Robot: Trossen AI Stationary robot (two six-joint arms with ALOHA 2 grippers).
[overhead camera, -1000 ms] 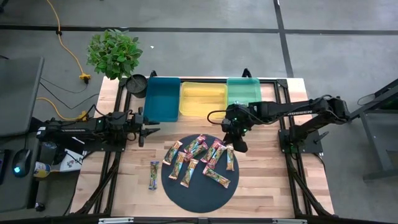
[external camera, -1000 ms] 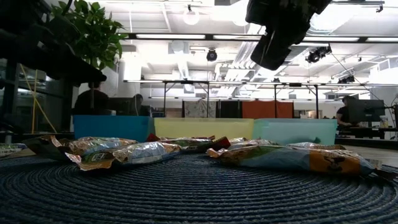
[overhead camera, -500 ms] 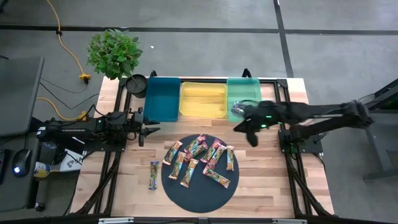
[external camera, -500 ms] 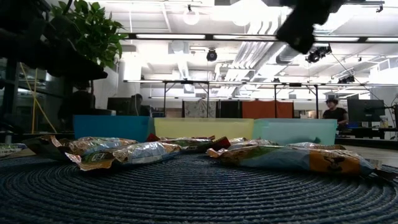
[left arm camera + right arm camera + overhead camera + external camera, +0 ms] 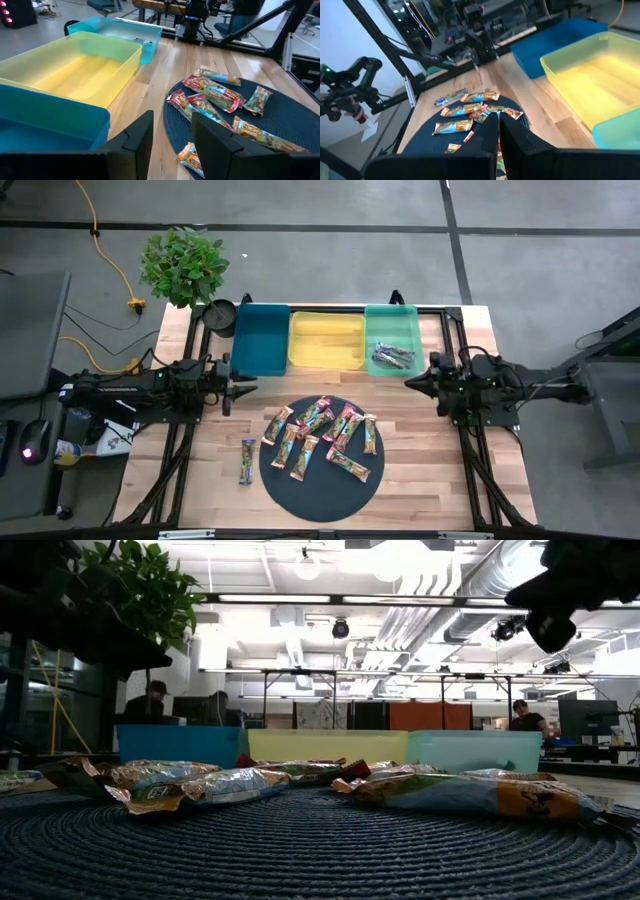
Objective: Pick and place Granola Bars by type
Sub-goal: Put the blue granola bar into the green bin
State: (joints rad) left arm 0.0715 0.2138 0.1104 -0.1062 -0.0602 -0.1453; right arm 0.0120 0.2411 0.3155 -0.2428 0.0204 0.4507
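Note:
Several granola bars [image 5: 322, 434] lie flat on a dark round mat [image 5: 318, 492] at mid-table; they also show in the left wrist view [image 5: 216, 98] and the right wrist view [image 5: 470, 112]. One bar [image 5: 247, 461] lies on the wood left of the mat. A few blue-purple bars [image 5: 393, 358] lie in the green tray [image 5: 392, 320]. My left gripper [image 5: 245, 388] is open and empty near the blue tray's near corner. My right gripper [image 5: 412, 381] is shut and empty, near the green tray's near right corner, pointing toward the table's left.
Three trays stand in a row at the far edge: blue [image 5: 261, 338], yellow [image 5: 326, 340] and green. A potted plant [image 5: 184, 266] and a small dark pot [image 5: 219, 313] stand at the far left corner. People show in the room beyond the table [image 5: 527, 718].
My right gripper has drawn back from above the mat's far right part, past the green tray, toward the table's right edge, and has turned from pointing down to pointing level toward the left. The bars in the green tray now show.

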